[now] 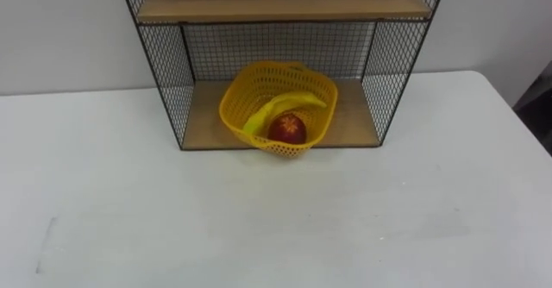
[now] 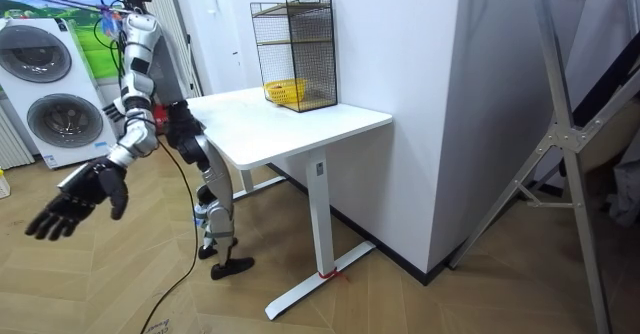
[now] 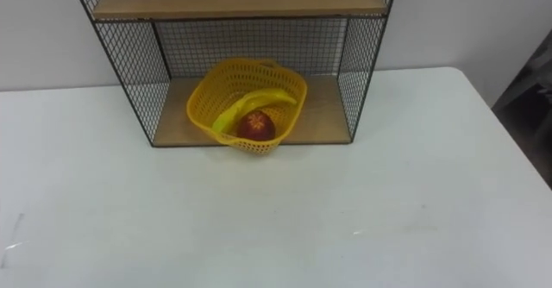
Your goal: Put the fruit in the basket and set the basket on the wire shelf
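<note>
On the wire shelf's (image 1: 164,72) wooden board sits the yellow lattice basket (image 1: 237,107), holding a curved banana (image 1: 280,104) and round red apple (image 1: 287,128). Beside the worktop (image 1: 259,219) the right hand (image 2: 78,199) stretches out, fingers loosely spread.

- Ten o'clock in the room view: the arm, silver-grey shells broken up by black joints.
- Down at eight o'clock, the right hand (image 2: 85,196) is black all over, dark fingers on a silver-grey wrist.
- Legs are silver-grey with black parts, and the feet are black.
- A thin dark cable trails across the floor toward six o'clock.
</note>
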